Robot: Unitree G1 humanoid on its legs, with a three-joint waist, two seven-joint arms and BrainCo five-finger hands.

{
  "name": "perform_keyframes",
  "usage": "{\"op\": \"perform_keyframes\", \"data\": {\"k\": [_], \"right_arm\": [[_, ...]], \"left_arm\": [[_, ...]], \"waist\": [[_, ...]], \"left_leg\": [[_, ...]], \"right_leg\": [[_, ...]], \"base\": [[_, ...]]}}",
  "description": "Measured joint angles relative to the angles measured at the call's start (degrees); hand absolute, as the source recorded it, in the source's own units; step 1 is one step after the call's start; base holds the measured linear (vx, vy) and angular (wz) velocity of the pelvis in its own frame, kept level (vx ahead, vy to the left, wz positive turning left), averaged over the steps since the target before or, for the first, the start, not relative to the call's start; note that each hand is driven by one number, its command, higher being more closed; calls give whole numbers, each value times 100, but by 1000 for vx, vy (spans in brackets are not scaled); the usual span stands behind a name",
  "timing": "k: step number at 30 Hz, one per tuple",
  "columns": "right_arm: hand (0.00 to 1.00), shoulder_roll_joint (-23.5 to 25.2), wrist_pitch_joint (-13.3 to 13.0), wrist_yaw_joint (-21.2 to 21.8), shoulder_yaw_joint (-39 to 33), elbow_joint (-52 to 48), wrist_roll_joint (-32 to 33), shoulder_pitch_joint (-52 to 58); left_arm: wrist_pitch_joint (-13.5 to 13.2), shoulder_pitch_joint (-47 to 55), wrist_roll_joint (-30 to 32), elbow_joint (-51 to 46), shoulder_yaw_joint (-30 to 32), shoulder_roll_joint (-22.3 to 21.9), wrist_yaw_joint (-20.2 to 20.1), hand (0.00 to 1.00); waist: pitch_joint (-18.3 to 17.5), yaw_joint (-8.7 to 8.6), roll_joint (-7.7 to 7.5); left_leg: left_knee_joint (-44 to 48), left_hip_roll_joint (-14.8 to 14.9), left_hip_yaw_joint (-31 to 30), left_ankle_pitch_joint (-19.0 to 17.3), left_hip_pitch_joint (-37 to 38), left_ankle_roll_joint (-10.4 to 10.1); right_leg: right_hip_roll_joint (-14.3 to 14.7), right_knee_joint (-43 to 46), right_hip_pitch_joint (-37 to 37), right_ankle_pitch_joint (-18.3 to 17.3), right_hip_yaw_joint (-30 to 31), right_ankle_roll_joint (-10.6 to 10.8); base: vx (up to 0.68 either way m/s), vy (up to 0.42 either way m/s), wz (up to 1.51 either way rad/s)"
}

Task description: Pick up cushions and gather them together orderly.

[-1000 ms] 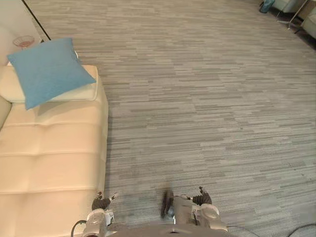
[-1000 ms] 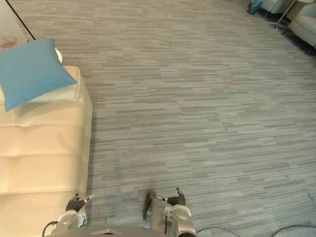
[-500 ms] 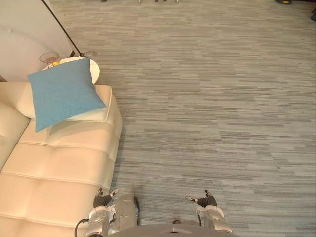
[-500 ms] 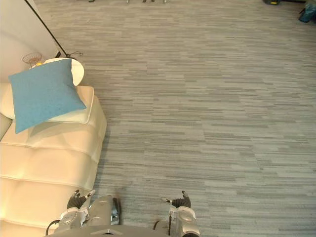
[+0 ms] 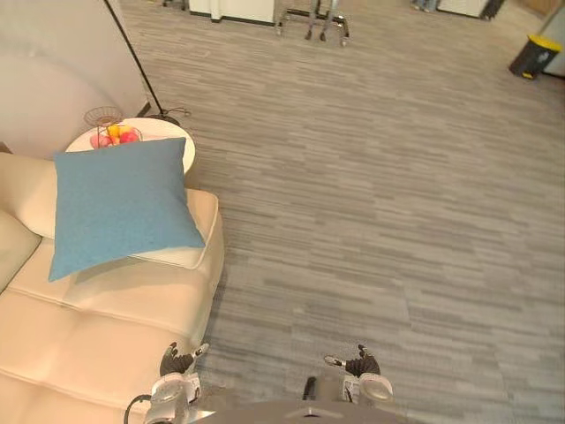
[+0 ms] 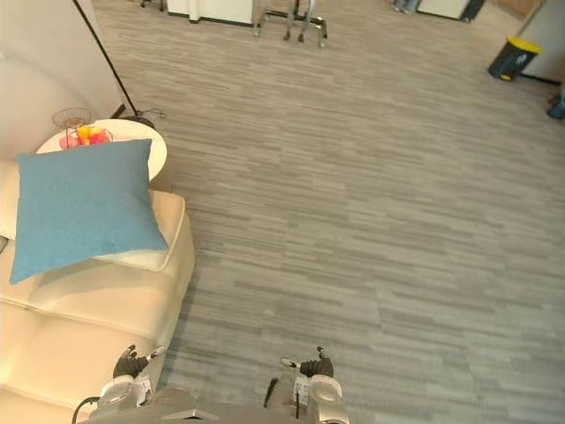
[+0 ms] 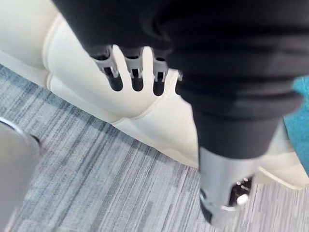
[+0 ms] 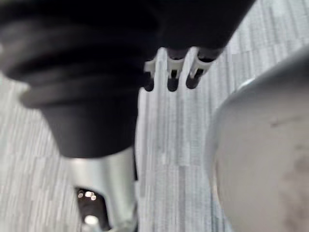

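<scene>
**Blue cushion on sofa, hands empty**

Blue cushion at left of frame, tilted against the cream armrest at the sofa end. Round white table just behind it, with a fruit basket. Left hand and right hand at bottom edge. Fingers straight, holding nothing.

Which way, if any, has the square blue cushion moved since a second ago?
No, it has not moved: the square blue cushion still leans on the same cream sofa armrest; the camera shifted instead.
</scene>
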Motion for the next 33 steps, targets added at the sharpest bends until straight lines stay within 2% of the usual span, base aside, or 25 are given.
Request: {"op": "perform_keyframes", "data": {"k": [2,3,4,5,6,7,8,9,10,11,13,14,16,19,20,21,22,23,25,26,27,28,29,31,33], "right_arm": [[0,-17,9,1,-103,12,1,1],[0,-25,12,1,-125,38,2,9],[0,-13,30,18,-223,58,40,16],[0,-19,31,17,-221,62,36,37],[0,-74,31,33,-214,58,22,1],[0,-148,35,33,-217,86,17,-56],[0,-170,34,37,-208,108,29,-74],[0,-220,26,44,-204,97,27,-84],[0,-254,33,43,-206,92,26,-96],[0,-263,36,26,-204,107,43,-101],[0,-237,34,-17,-178,122,85,-69],[0,-209,28,-24,-133,117,128,-42],[0,-206,28,-27,-21,112,132,-38],[0,-161,37,-28,-2,112,133,-45],[0,-162,36,-28,-72,111,134,-33],[0,-146,44,-31,-137,181,137,-21],[0,-111,44,-17,-144,206,133,-40],[0,29,24,-17,-200,249,126,-128],[0,73,39,-13,-198,329,114,-131],[0,75,43,-9,-193,337,104,-83],[0,64,41,4,-169,329,60,-35],[0,49,30,24,-115,262,49,0],[0,11,33,42,-6,265,24,22],[0,6,25,52,70,245,14,105],[0,-9,23,54,41,225,14,101]], "left_arm": [[-4,-39,5,4,-2,-53,17,0],[-5,-41,4,5,-1,-56,24,0],[-4,-26,8,16,20,-70,40,0],[-4,-11,9,23,41,-80,43,0],[-4,-16,10,86,128,-156,59,0],[-38,9,9,55,171,-278,59,0],[-59,9,9,52,173,-302,60,0],[-64,4,6,77,221,-352,65,0],[-55,12,6,82,313,-352,65,0],[-51,59,0,76,451,-358,88,0],[-50,143,-2,42,467,-342,115,0],[-50,173,-1,-10,453,-312,114,0],[-54,170,-1,-72,439,-310,113,0],[-53,127,4,-116,431,-304,109,0],[-53,120,4,-110,421,-309,111,0],[-65,145,-34,-87,399,-282,99,0],[-77,145,-19,-82,377,-229,103,0],[-80,115,-20,-74,377,-92,96,0],[-76,70,-26,22,376,-38,101,0],[-75,79,-30,38,323,-18,112,0],[-63,75,-51,81,203,35,109,0],[-52,85,-72,114,105,84,107,0],[-25,84,-75,138,58,128,106,0],[-10,86,-73,134,46,165,104,0],[-12,128,-75,129,54,143,107,0]], "waist": [[7,-55,0],[7,-63,0],[11,-111,0],[2,-140,19],[-34,-128,154],[-45,-94,250],[-43,-98,289],[-22,-136,375],[-5,-140,456],[13,-86,498],[21,-63,515],[21,-22,485],[6,51,465],[17,34,448],[5,33,467],[-44,65,375],[-60,86,287],[-97,144,62],[-82,186,-81],[-74,165,-105],[-60,101,-61],[-38,20,-21],[-49,-49,-66],[-98,-66,-151],[-88,-66,-132]], "left_leg": [[-14,62,-426,-216,189,-168],[-19,67,-535,-270,210,-213],[-7,92,-795,-466,364,-371],[-1,124,-902,-531,411,-439],[-51,290,-1117,-569,505,-495],[74,326,-1201,-455,446,-543],[275,340,-1232,-428,329,-560],[1008,422,-1267,-362,-22,-699],[1879,508,-1208,-145,-416,-953],[2752,724,-1036,21,-769,-1124],[3675,1126,-425,7,-1210,-1084],[3801,1284,37,-17,-1464,-941],[3408,1295,534,-80,-1729,-788],[2038,1171,1210,6,-2055,-645],[1326,1169,1569,443,-2058,-547],[788,1047,1848,1071,-1959,-173],[657,944,1852,1075,-1913,-163],[441,710,1837,1045,-1823,-102],[312,526,1824,952,-1585,-39],[235,397,1688,853,-1399,-31],[210,327,1511,789,-1257,-14],[210,270,1326,739,-1178,4],[185,220,1129,728,-1096,12],[5,47,684,728,-875,10],[-120,-42,380,736,-676,-4]], "right_leg": [[416,-1749,-122,92,619,-85],[483,-2097,-120,151,821,-123],[568,-2675,-96,576,1184,-113],[585,-2643,-55,843,1166,-99],[642,-2395,-14,561,939,-173],[620,-2099,-77,212,760,-291],[594,-2035,-74,142,684,-312],[575,-2026,21,-2,470,-374],[596,-2074,222,-87,312,-444],[616,-2189,506,-150,140,-545],[664,-2520,1037,-186,-101,-607],[634,-2857,1440,-183,-245,-608],[532,-3168,1759,-174,-442,-596],[356,-3606,2196,-112,-923,-487],[352,-3675,2312,-97,-1073,-448],[330,-3761,2404,-132,-1065,-317],[266,-3801,2405,-98,-1029,-279],[139,-3766,2423,-7,-892,-297],[-79,-3214,2358,50,-772,-228],[-240,-2519,2197,165,-706,-89],[-388,-1620,1900,423,-588,56],[-423,-922,1606,437,-397,133],[-391,-447,1368,376,-212,164],[-249,-172,935,182,45,165],[-43,-560,743,-43,358,87]], "base": [[357,-245,94],[431,-338,93],[298,-239,77],[415,-312,94],[439,-295,76],[439,-295,72],[425,-286,74],[332,-210,71],[421,-248,72],[406,-189,55],[369,-143,47],[328,-103,54],[323,-18,57],[273,97,76],[349,175,80],[232,117,68],[314,188,49],[201,137,18],[235,145,27],[262,137,56],[295,154,77],[276,110,104],[216,70,116],[238,-3,131],[227,-64,100]]}}
